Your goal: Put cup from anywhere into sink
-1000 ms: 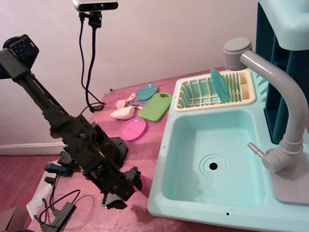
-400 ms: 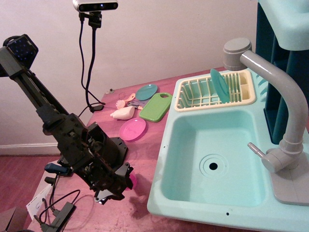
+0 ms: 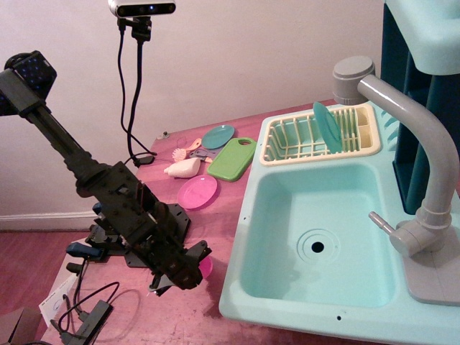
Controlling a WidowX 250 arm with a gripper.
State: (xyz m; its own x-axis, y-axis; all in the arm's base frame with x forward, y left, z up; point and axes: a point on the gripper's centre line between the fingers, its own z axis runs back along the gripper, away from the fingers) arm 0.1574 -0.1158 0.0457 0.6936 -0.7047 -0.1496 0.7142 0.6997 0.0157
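The magenta-pink cup [image 3: 206, 267] shows only as a small pink edge at the tip of my gripper [image 3: 192, 264], low over the reddish table, just left of the sink's front left corner. The gripper's black fingers appear closed around it, and most of the cup is hidden by them. The mint-green sink [image 3: 338, 208] fills the right half of the view, with a round drain hole [image 3: 317, 247] and nothing in the basin. The black arm reaches down from the upper left.
A grey faucet [image 3: 424, 144] arches over the sink's right side. A cream dish rack [image 3: 287, 140] with a teal plate [image 3: 328, 126] stands behind the basin. A flat pink plate [image 3: 197, 192], green cutting board [image 3: 232, 158], teal dish [image 3: 218, 136] and small utensils lie at the back left.
The gripper with the cup swung left and back, away from the sink, then came back to the right toward the sink's front left corner. The sink and the other items have not moved.
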